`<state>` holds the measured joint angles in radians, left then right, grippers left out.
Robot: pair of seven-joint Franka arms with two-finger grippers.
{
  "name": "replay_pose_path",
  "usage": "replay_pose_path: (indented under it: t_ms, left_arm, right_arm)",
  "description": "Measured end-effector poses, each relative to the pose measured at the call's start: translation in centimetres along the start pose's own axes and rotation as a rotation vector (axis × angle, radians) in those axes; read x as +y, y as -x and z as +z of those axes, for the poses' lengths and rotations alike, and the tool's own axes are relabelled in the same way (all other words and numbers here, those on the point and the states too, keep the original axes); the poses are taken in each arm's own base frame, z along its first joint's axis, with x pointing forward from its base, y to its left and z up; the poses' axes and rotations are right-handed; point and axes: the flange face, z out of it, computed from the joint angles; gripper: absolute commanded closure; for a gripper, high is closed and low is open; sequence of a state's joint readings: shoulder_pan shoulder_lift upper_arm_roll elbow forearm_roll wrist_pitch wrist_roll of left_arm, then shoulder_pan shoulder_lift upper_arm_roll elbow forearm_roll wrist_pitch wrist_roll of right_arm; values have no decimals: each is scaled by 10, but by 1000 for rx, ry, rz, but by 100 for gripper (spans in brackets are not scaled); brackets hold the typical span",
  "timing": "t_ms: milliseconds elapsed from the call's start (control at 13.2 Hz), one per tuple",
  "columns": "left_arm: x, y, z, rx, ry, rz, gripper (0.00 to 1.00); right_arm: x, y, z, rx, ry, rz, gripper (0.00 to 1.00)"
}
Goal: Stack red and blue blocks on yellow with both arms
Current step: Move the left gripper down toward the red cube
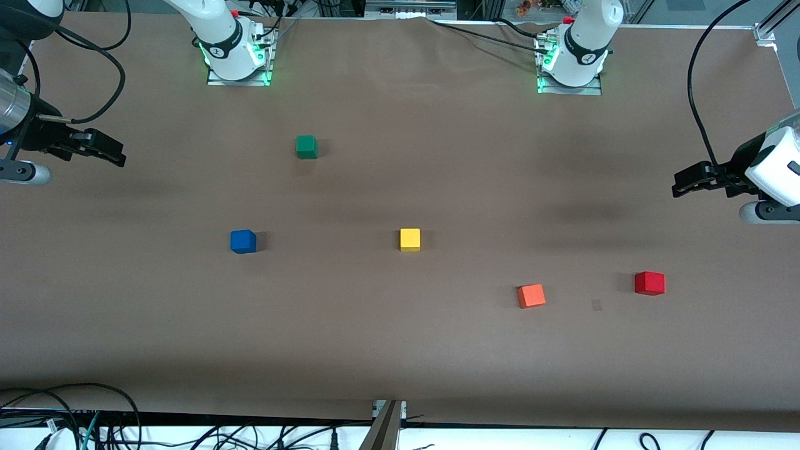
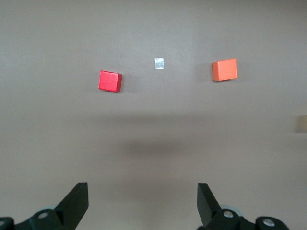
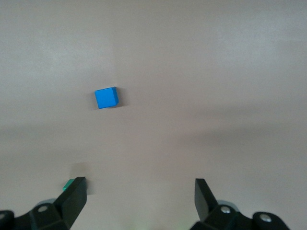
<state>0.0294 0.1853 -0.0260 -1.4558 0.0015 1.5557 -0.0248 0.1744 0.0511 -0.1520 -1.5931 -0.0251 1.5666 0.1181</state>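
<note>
The yellow cube [image 1: 410,239] sits mid-table. The blue cube [image 1: 243,241] lies beside it toward the right arm's end and shows in the right wrist view [image 3: 106,97]. The red cube [image 1: 649,283] lies toward the left arm's end, nearer the front camera, and shows in the left wrist view [image 2: 110,81]. My left gripper [image 1: 681,186] is open and empty, up over the table's left-arm end; its fingers frame bare table [image 2: 143,199]. My right gripper [image 1: 115,155] is open and empty over the right-arm end, also over bare table [image 3: 140,196].
An orange cube [image 1: 531,295] lies between yellow and red, nearer the front camera, also in the left wrist view [image 2: 225,70]. A green cube [image 1: 306,147] sits nearer the arm bases; its corner peeks out in the right wrist view [image 3: 69,183]. A small grey patch [image 1: 597,305] lies by the red cube.
</note>
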Motion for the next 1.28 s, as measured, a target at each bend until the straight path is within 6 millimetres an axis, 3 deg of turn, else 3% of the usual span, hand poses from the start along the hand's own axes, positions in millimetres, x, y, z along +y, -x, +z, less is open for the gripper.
replay_pose_path:
  t_ms: [453, 830, 1057, 1283]
  left_arm:
    - [12, -2, 5, -28, -1, 21, 0]
    - [7, -9, 13, -40, -1, 12, 0]
    - [-19, -37, 52, -39, 1, -28, 0]
    - [-64, -78, 124, -17, 10, -6, 0]
  right_arm:
    - [0, 0, 0, 0, 0, 0, 0]
    - [0, 0, 0, 0, 0, 0, 0]
    - [0, 0, 0, 0, 0, 0, 0]
    - [0, 0, 0, 0, 0, 0, 0]
